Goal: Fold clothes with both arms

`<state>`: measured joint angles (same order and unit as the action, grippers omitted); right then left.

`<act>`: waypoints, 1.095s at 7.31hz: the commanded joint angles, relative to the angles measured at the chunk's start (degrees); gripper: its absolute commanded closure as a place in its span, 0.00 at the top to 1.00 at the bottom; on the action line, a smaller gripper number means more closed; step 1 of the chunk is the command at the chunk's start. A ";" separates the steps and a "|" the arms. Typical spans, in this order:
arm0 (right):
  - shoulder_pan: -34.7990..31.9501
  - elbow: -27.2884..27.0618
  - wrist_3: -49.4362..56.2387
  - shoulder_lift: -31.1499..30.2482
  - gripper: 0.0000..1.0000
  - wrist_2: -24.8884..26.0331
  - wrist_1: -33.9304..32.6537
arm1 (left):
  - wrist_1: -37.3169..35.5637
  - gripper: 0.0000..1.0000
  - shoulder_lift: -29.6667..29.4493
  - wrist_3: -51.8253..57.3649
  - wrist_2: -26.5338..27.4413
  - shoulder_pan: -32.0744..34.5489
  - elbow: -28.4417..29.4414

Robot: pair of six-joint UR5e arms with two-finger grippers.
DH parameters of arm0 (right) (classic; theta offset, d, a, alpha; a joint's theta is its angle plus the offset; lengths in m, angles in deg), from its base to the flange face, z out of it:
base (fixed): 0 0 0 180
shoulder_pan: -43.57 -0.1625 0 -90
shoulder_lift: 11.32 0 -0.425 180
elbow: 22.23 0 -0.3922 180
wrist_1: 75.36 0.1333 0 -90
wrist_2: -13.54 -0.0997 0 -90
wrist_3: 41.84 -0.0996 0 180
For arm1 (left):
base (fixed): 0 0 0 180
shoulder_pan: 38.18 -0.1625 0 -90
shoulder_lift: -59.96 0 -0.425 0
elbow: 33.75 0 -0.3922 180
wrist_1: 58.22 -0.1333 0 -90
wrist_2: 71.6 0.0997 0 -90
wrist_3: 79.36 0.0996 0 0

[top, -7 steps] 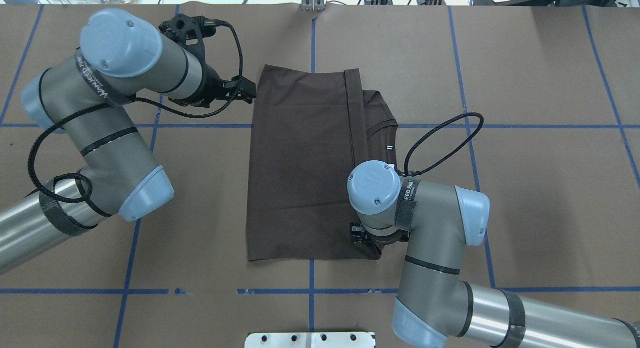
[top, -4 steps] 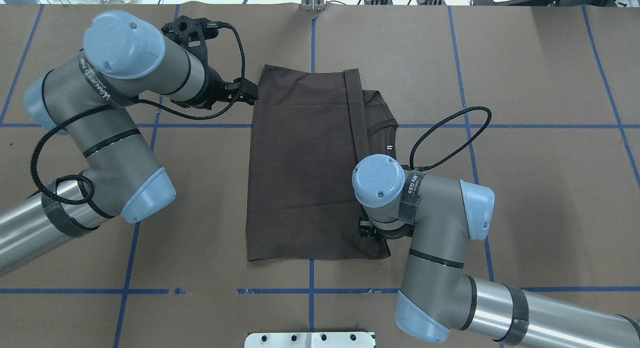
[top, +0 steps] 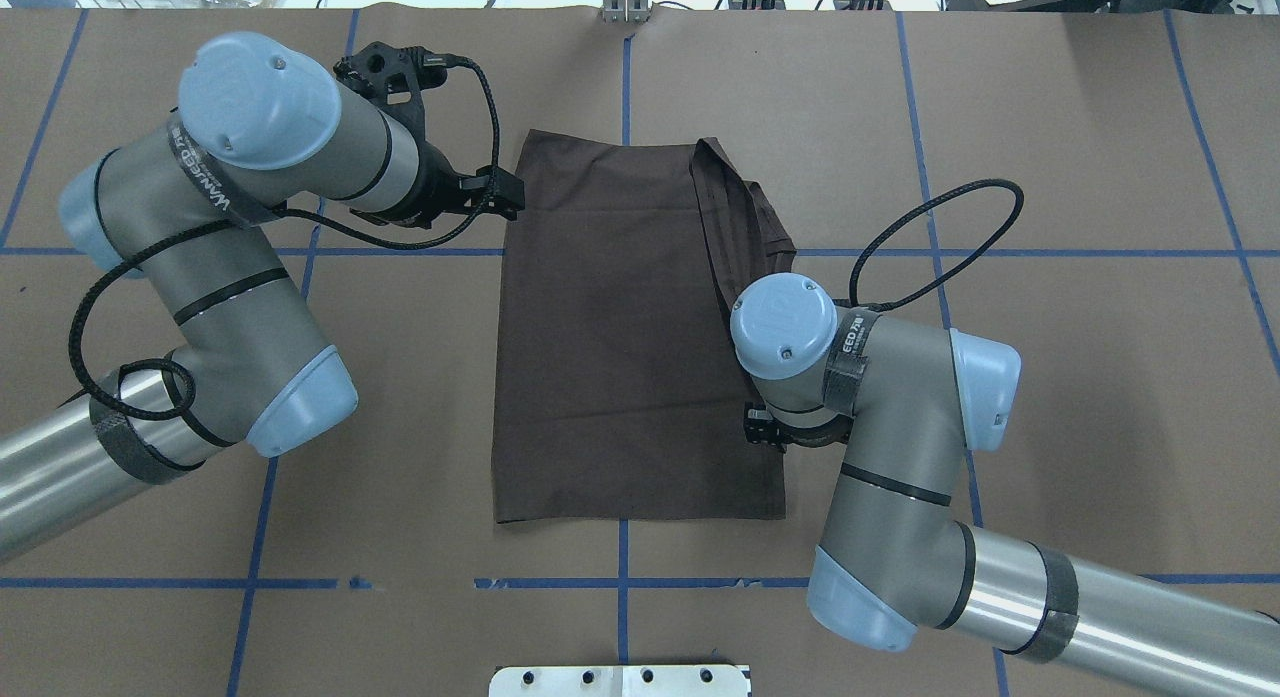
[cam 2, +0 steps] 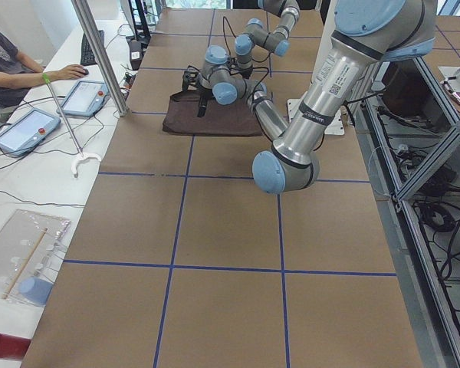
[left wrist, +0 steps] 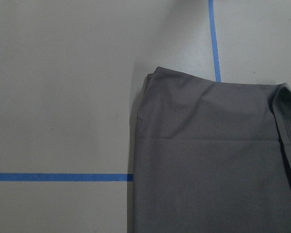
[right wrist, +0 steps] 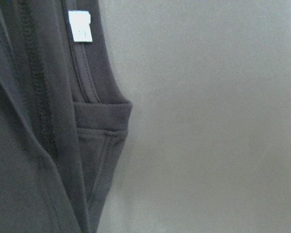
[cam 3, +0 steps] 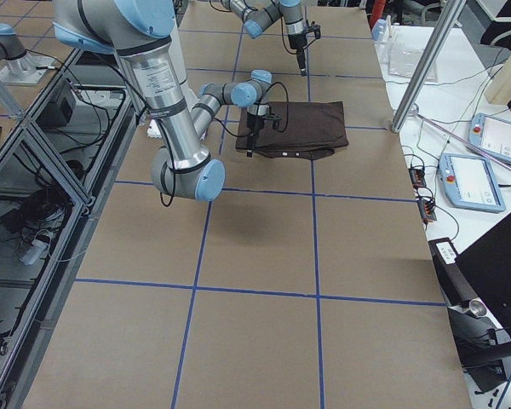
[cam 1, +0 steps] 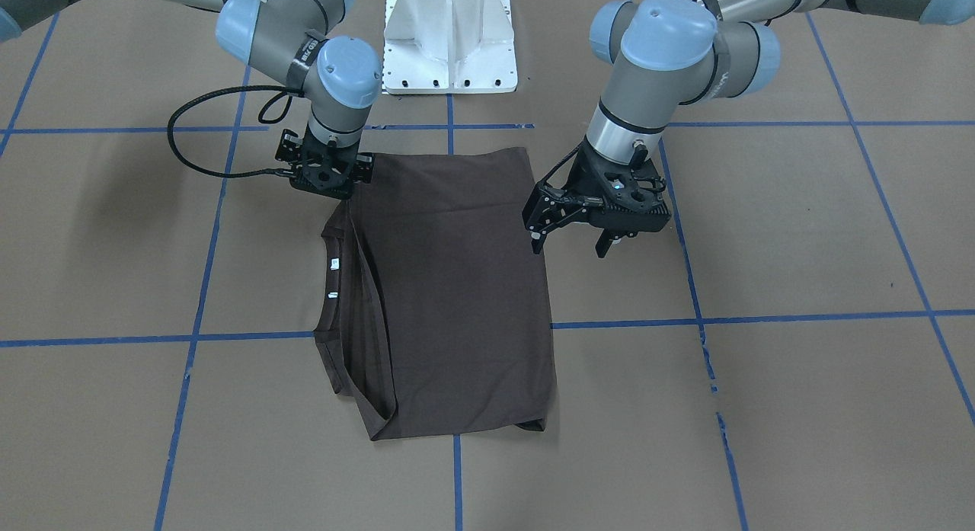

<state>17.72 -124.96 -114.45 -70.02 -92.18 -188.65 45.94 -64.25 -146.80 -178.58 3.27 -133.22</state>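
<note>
While the folded dark grey-brown T-shirt lies flat on the brown, blue-taped table, the black left gripper hangs just beside its edge, fingers spread wide, holding nothing. The black right gripper sits at the collar-side edge; whether it pinches cloth I cannot tell.

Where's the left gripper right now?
In the front-facing view the left gripper is on the view's right, open, just beside the edge of the folded T-shirt on the robot's left side.
</note>
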 commanded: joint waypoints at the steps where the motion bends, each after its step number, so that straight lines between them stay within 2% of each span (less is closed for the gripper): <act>1: -2.71 -2.29 5.16 0.60 1.00 -0.18 0.44 | 0.00 1.00 -0.16 0.11 -0.07 -0.06 -0.37; 3: -4.38 3.11 9.31 4.80 1.00 0.17 1.40 | -0.01 1.00 0.10 0.20 -0.16 0.03 -0.46; 5: -6.84 14.00 9.51 8.51 1.00 0.17 12.87 | 0.17 1.00 0.19 0.20 -0.16 0.03 -0.46; 7: -8.69 22.98 10.29 14.82 1.00 -0.01 14.15 | 0.26 1.00 0.54 0.29 -0.16 0.03 -0.46; 8: -8.87 24.06 11.00 15.10 1.00 -0.01 14.24 | 0.26 1.00 0.54 0.29 -0.16 0.03 -0.28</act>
<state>9.41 -104.01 -104.28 -56.58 -92.18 -174.94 46.18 -63.79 -146.52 -178.74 3.30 -133.64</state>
